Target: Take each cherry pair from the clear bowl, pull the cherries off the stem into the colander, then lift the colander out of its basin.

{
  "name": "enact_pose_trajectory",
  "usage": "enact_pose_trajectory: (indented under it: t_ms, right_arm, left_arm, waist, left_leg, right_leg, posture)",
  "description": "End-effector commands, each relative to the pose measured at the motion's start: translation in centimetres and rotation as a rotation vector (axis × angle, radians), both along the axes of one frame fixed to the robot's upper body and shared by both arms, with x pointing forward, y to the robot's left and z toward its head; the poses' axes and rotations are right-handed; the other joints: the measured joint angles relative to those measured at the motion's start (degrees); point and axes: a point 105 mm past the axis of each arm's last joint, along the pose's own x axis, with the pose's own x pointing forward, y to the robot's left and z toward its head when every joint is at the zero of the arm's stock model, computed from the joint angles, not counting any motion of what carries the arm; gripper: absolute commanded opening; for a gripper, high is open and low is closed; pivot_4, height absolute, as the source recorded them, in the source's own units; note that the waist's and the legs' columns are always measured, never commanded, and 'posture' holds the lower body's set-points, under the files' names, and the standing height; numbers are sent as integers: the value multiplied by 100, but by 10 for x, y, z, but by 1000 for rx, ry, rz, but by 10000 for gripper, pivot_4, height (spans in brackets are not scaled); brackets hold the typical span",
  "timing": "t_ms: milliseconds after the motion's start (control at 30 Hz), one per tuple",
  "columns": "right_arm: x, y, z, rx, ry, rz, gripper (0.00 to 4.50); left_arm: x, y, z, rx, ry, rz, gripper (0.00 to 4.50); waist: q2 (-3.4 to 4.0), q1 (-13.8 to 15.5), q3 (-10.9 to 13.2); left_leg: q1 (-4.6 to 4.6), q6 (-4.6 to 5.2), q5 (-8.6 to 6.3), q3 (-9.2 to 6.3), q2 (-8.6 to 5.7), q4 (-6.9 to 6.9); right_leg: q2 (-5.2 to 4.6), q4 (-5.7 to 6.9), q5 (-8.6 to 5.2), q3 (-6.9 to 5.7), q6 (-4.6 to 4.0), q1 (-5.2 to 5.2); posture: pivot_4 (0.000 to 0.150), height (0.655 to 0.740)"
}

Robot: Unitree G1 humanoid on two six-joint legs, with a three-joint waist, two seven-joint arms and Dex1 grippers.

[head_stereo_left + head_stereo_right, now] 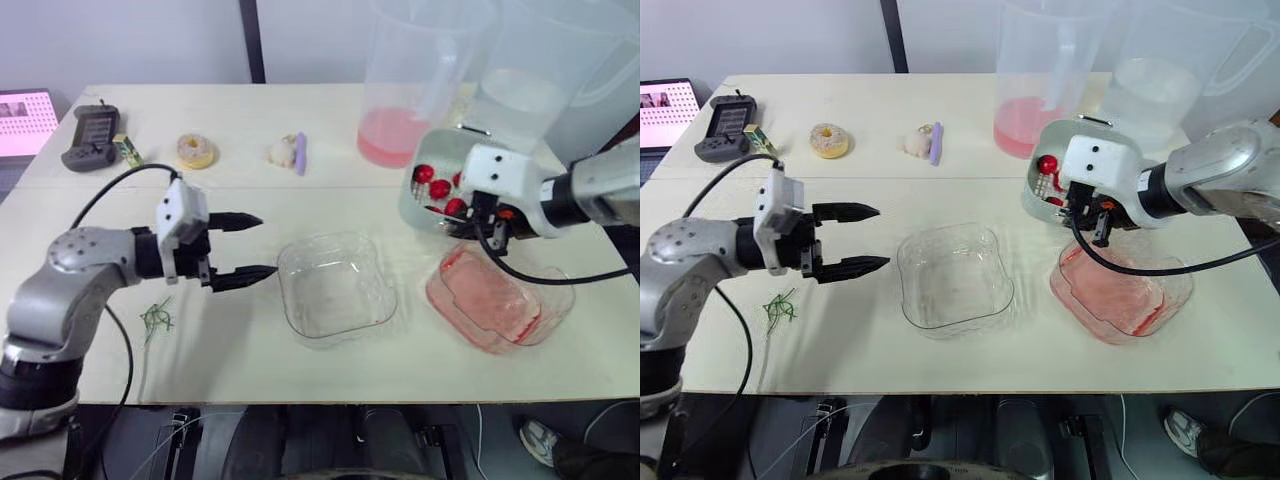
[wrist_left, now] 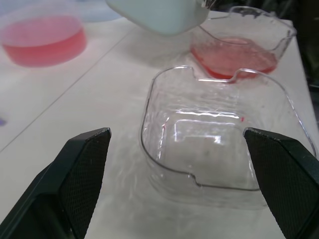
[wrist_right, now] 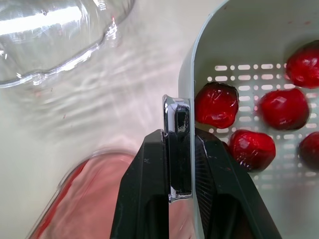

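Green cherry stems (image 1: pixel 157 318) lie loose on the table, back beside the left arm and well behind its fingers. The left gripper (image 1: pixel 268 245) hovers with its two fingers spread wide and nothing between them. Just beyond the fingertips sits the clear bowl (image 1: pixel 335 290), which looks empty; in the left wrist view the two fingers frame it on either side. Farther past those fingertips, well apart, stands a pitcher (image 1: pixel 400 130) with pink liquid in its bottom.

The right gripper (image 3: pixel 178 137) is clamped on the colander (image 3: pixel 239 25). Its fingers (image 3: pixel 142 199) pinch a shiny metal tab (image 3: pixel 177 107) at the rim, one finger outside the wall and the other inside. Red cherries (image 3: pixel 217 104) lie on the slotted floor just past the inner finger. The pink-stained basin (image 1: pixel 500 320) lies below the fingers. The colander seems to hang clear of it, though contact is hard to judge from here.
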Motion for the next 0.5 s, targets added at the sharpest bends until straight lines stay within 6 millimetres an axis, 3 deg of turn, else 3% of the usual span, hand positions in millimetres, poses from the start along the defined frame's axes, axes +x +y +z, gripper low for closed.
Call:
enact_pose_trajectory:
  t_ms: [33,333,500]
  right_arm:
    - [5,11,15,4,-93,87,1876]
    - [5,16,-2,10,-97,148,1876]
    - [9,14,1,9,-126,139,1876]
  left_arm:
    - [-12,4,13,-5,-57,48,45000]
    - [-24,7,14,-8,-58,121,45000]
    - [-26,7,16,-10,-56,130,45000]
  waist:
    - [-2,-15,-1]
    - [-4,-34,-5]
    - [-4,-38,-5]
  left_leg:
    - [2,0,0,-1,0,5]
    - [26,0,0,0,0,2]
    - [26,0,0,1,0,3]
  right_leg:
    - [1,1,1,0,-1,3]
    - [9,6,1,3,-1,20]
    - [10,7,1,4,-1,20]
  posture:
    - [1500,7400]
    - [1500,7400]
    - [1500,7400]
